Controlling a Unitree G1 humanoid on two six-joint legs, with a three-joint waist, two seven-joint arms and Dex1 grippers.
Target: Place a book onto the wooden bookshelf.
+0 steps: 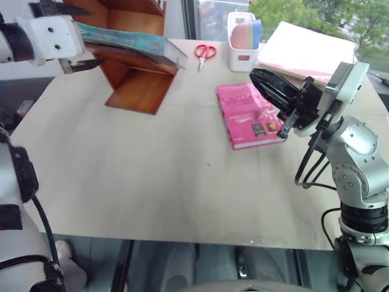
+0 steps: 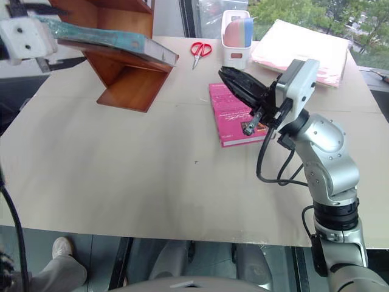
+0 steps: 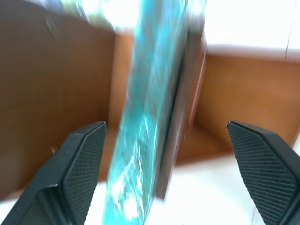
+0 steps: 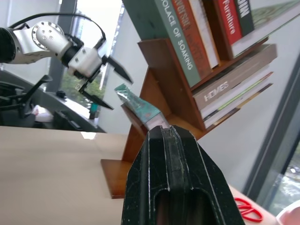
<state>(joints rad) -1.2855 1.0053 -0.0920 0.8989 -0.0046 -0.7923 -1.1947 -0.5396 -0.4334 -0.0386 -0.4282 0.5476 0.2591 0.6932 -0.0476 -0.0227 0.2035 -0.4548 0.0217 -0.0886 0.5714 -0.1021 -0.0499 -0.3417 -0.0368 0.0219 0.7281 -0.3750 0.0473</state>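
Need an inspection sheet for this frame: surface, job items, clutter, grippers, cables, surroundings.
Surface: beige tabletop, bare in the near half.
Job's things: teal book lies on a slanted board of the wooden bookshelf, one end sticking out past it.
Clutter: magenta book flat on the table; red scissors; white holder; pale pink folder stack.
Grippers: left gripper jaws open, at the book's end, not gripping it; right gripper jaws shut, empty, above the magenta book.
Cables: black loops hanging off the right wrist.
Surroundings: window with greenery behind; upper shelf boards hold other books.
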